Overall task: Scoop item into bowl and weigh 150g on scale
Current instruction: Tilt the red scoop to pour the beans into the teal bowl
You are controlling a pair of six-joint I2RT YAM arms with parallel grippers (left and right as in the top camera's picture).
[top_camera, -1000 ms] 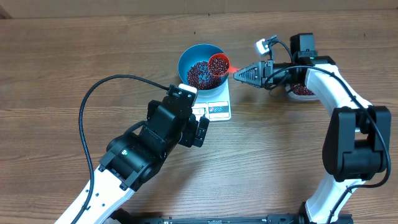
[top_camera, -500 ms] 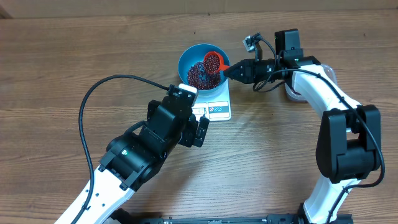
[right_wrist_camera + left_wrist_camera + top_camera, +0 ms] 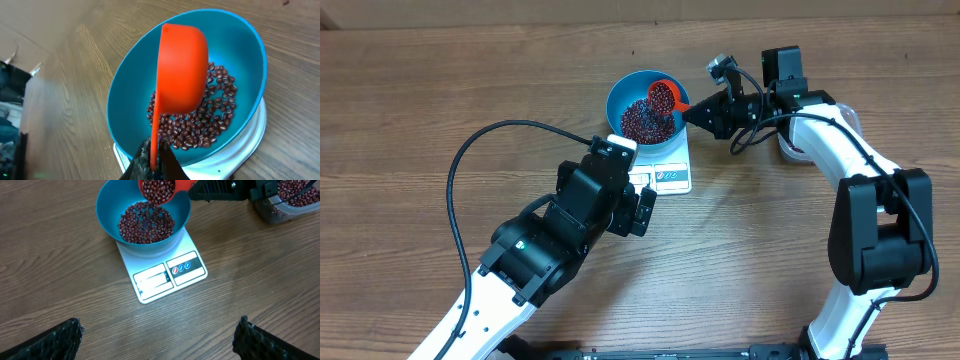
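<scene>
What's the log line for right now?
right fingers: grip scoop tipped over bowl | beans in bowl, on scale | left fingers: open

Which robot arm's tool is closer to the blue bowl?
The right tool. It holds the red scoop tipped over the bowl, beside its rim. The left tool hangs open nearer the front, past the display end of the scale.

A brown wood-grain table (image 3: 410,110) fills the view under even light, with a paler strip along its far edge.
</scene>
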